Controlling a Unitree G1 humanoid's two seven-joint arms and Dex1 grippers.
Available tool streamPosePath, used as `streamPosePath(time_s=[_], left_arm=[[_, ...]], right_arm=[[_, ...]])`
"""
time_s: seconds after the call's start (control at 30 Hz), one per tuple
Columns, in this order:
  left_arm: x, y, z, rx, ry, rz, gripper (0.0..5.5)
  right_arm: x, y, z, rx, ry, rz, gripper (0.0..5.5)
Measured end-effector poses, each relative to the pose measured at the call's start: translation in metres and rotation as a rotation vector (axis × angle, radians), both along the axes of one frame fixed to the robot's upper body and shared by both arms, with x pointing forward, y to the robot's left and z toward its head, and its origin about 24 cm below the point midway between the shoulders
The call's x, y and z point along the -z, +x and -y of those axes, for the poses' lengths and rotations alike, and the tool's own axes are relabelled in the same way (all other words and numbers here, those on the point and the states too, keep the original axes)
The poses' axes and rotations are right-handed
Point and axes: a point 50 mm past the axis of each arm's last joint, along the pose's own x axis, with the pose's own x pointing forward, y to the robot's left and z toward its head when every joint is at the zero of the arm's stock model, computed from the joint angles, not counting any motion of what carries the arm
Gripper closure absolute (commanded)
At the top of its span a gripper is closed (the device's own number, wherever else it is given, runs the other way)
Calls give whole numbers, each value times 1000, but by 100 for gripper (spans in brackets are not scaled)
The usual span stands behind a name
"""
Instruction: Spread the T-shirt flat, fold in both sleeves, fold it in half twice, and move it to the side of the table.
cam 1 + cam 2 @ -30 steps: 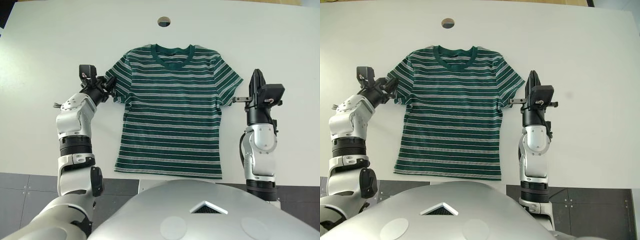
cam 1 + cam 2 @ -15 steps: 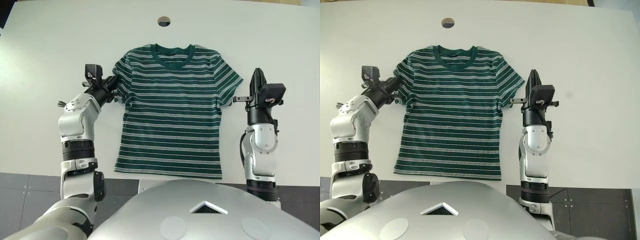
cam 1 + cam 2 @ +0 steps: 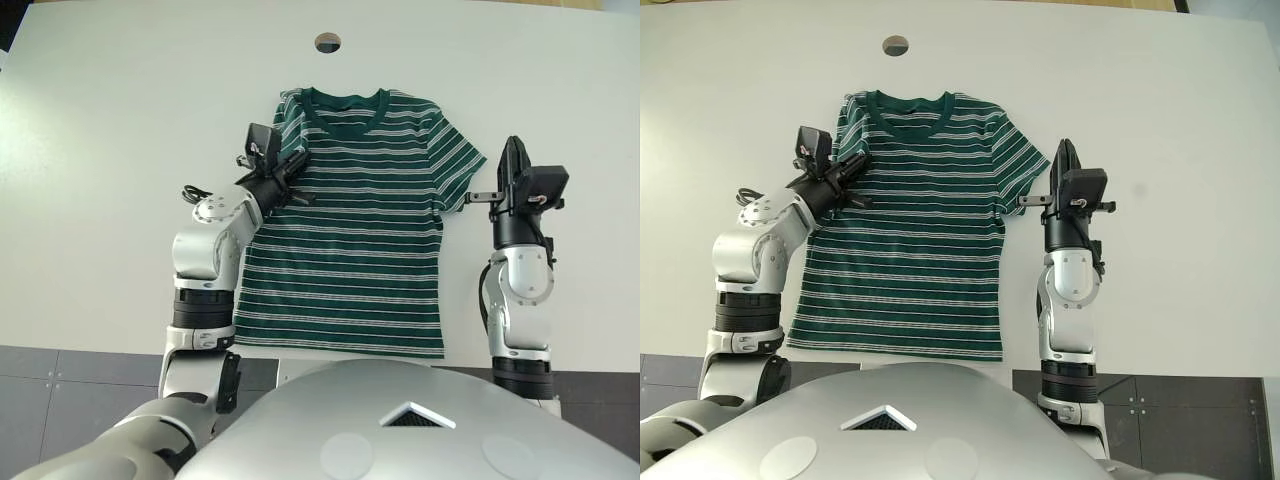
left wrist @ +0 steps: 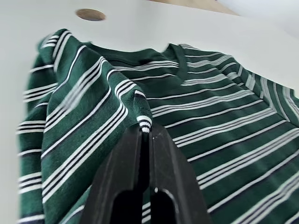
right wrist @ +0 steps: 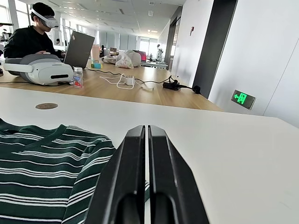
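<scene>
Folding in the left sleeve is the step in hand. The T-shirt [image 3: 350,235] lies flat on the tabletop [image 3: 110,90], on the robot's side of the round hole [image 3: 327,42], with its collar [image 3: 345,100] nearest the hole. The left gripper [image 4: 145,129] is clamped on the hem of the left sleeve [image 4: 84,102]. It holds the sleeve raised and doubled inward over the chest, nearer the robot than the hole and slightly to its left. The right gripper [image 5: 145,128] has its fingers pressed together on nothing. It points level forward off the shirt, just beside the unfolded right sleeve [image 3: 455,165], well to the right of the hole.

Next move, as judged:
1. Lower the left sleeve onto the chest, release, and withdraw without dragging fabric.
2. Open the right gripper and take the right sleeve hem.
</scene>
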Motion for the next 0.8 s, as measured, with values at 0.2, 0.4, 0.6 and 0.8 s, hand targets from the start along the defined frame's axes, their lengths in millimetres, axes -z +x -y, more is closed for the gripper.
streamPosePath(time_s=[0.2, 0.4, 0.6, 0.8], left_arm=[[11, 1, 8, 3, 3, -34, 429], [13, 1, 11, 6, -7, -35, 340], [6, 1, 11, -9, -48, 0, 317], [-41, -2, 11, -26, -218, 229, 317]], right_arm=[[-1, 1, 1, -2, -8, 1, 540], [1, 10, 3, -23, -8, -48, 437], [11, 27, 6, -96, 8, -204, 327], [21, 39, 26, -95, 11, -365, 322]])
